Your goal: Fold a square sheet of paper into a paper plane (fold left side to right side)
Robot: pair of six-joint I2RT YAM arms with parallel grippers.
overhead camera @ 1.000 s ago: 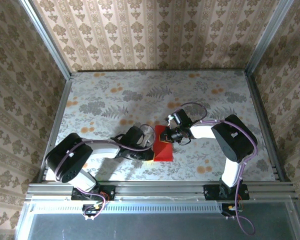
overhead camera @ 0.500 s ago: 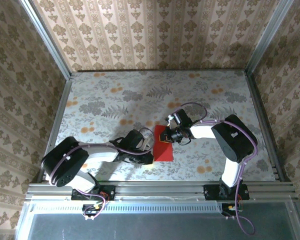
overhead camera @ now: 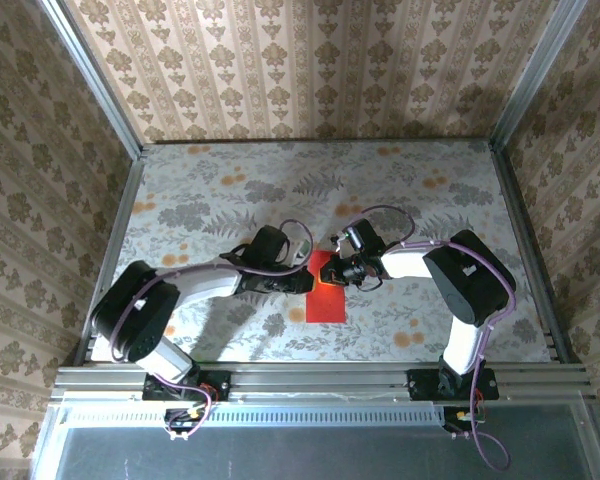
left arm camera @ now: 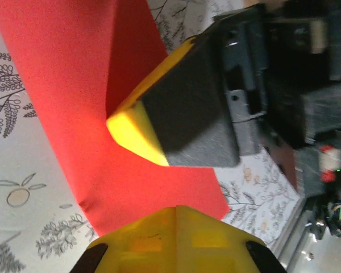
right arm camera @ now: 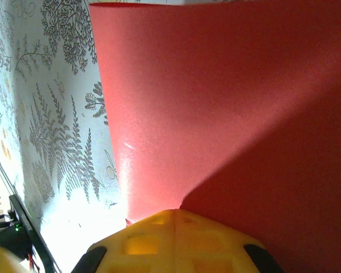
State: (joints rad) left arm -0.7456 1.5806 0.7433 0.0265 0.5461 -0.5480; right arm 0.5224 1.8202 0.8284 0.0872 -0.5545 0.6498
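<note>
red square sheet of paper (overhead camera: 327, 302) flat on floral table (overhead camera: 200, 200), left gripper (overhead camera: 307, 284) fully closed at its left edge, right gripper (overhead camera: 339, 273) fully closed over its far end

Floral-patterned table surface (overhead camera: 230, 190) with grey ferns and orange fruit, beige patterned wallpaper walls (overhead camera: 310, 70) on three sides, aluminium rail (overhead camera: 320, 378) along its near edge

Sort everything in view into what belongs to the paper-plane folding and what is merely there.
Belongs to the job:
- red sheet of paper
- left claw, shut, at the paper's left edge
- right claw, shut, over the paper's far end

Merely there:
- floral table cover
- patterned walls
- metal rail at the near edge
</note>
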